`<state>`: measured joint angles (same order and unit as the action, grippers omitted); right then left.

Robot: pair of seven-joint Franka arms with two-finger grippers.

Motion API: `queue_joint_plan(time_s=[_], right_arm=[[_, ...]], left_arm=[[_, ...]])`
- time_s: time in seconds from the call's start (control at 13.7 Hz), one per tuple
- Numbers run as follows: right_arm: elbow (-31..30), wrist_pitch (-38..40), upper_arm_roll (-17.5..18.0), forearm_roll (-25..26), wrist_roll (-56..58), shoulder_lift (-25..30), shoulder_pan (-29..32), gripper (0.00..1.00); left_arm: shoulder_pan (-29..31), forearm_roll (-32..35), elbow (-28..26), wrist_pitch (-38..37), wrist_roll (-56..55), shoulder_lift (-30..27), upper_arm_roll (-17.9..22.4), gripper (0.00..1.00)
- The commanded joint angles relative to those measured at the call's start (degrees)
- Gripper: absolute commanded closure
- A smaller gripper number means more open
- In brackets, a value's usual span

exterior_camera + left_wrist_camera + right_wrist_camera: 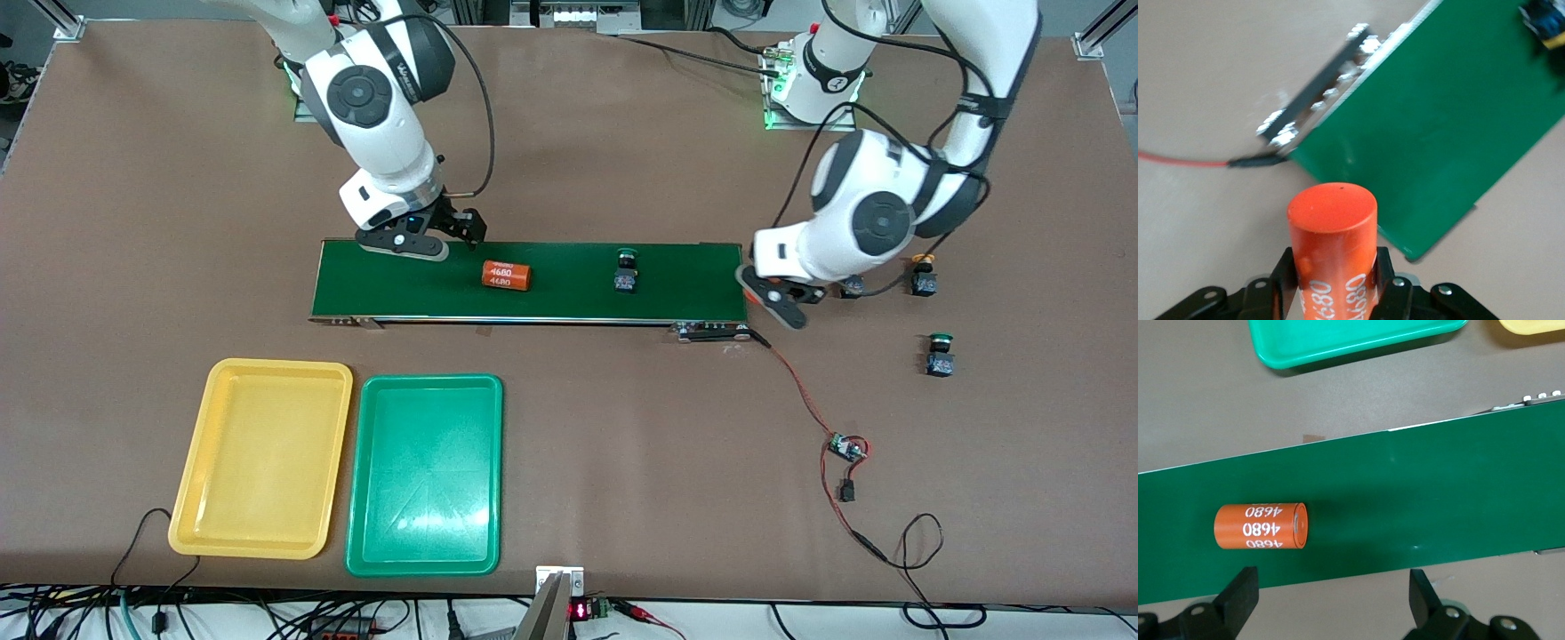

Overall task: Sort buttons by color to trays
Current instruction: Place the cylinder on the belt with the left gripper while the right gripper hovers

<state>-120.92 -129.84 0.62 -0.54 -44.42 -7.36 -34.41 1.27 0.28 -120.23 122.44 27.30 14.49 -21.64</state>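
On the conveyor belt, a green-capped button lies between the two arms.
The left gripper, pinching an orange cylinder, is nearer it; the right gripper hangs spread over the belt's other end.

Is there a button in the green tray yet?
No, the green tray holds nothing; the one green button on the dark green belt lies near its left arm's end, nowhere near the trays.

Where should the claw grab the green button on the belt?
Best guess: come straight down from above and pinch the blocky dark body of the green-capped push button on its flat sides, next to the cap. It lies on its side on the conveyor belt, and the round cap looks likelier to slip.
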Motion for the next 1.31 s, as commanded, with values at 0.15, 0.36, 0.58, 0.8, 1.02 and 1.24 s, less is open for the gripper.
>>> queue_joint_plan(time_s=[0.15,0.36,0.58,0.8,1.02,1.24], right_arm=[[1.4,-0.3,-0.5,3.1,-1.0,-1.3,0.1,0.0],[2.2,-1.6,-0.5,3.2,-0.9,-2.8,-0.2,0.0],[2.2,-3.8,-0.5,5.1,-0.1,-3.6,-0.2,0.0],[2.2,-3.8,-0.5,8.3,1.9,-3.8,-0.2,0.0],[2.3,-3.9,-0.5,8.4,1.9,-3.9,-0.2,0.0],[2.4,-3.9,-0.5,8.0,2.0,-3.9,0.0,0.0]], left_arm=[[-3.1,5.5,2.8,-0.8,10.7,2.5,-2.4,0.99],[-6.6,12.5,3.1,1.3,15.1,4.5,-2.8,0.99],[-7.2,20.6,3.2,1.7,15.1,6.6,-6.3,0.99],[-8.7,21.8,3.1,3.3,13.6,7.1,-6.7,0.51],[-8.7,21.5,3.1,3.7,13.8,5.6,-6.7,0.0],[-3.4,20.5,3.2,3.3,15.5,2.0,-6.7,0.0]])
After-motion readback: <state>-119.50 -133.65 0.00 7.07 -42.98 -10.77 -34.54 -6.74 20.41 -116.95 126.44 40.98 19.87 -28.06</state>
